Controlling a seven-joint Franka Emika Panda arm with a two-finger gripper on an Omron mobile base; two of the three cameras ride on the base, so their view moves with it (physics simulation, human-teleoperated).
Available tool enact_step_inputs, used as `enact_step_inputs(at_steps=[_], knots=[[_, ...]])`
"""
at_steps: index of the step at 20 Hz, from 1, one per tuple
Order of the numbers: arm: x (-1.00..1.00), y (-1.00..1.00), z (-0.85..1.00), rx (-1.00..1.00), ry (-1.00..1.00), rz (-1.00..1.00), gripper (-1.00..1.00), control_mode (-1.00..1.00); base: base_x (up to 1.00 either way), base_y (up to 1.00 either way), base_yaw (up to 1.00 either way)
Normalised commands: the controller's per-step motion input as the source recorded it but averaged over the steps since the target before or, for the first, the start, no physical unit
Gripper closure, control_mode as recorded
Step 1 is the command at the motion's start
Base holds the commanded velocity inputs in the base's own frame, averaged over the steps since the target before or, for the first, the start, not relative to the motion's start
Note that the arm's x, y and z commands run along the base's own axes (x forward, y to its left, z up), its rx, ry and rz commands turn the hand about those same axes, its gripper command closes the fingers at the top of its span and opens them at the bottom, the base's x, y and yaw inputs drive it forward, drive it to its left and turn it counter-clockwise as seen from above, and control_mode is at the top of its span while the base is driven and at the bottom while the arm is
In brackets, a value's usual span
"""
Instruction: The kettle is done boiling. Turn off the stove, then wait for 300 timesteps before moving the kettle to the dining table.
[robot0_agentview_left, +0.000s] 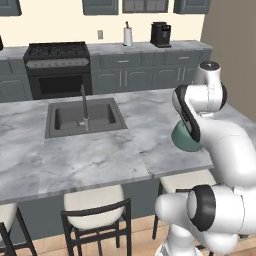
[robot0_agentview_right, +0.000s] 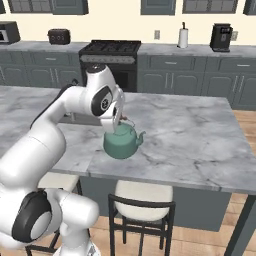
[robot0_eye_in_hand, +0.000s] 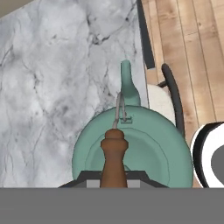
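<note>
The teal-green kettle is at the front edge of the dining table, its spout pointing right; I cannot tell whether its base touches the marble. My gripper hangs straight over it, shut on the brown top of its wire handle. In the hand view the kettle lies right below the gripper, the brown grip running up between the fingers. From the left, the arm hides most of the kettle. The black stove stands against the back wall, beyond the dining table.
A dark sink with a tap is set in the table's left part. Stools stand under the front edge, over wood floor. The back counter carries a coffee machine, paper towel roll and toaster.
</note>
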Motion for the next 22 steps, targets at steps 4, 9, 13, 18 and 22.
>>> enact_step_inputs(at_steps=[4, 9, 13, 18, 22], knots=[[0.37, 0.04, -0.21, 0.02, 0.04, 0.00, 1.00, -1.00, 0.00, 0.00, 0.00], [0.30, 0.05, -0.18, 0.00, 0.01, 0.00, 1.00, -1.00, 0.00, 0.00, 0.00], [0.26, 0.04, -0.19, 0.00, 0.01, 0.00, 1.00, -1.00, 0.00, 0.00, 0.00], [0.29, 0.04, -0.24, 0.00, 0.04, -0.01, 1.00, -1.00, 0.00, 0.00, 0.00], [0.31, 0.05, -0.23, 0.00, 0.04, 0.00, 1.00, -1.00, 0.00, 0.00, 0.00]])
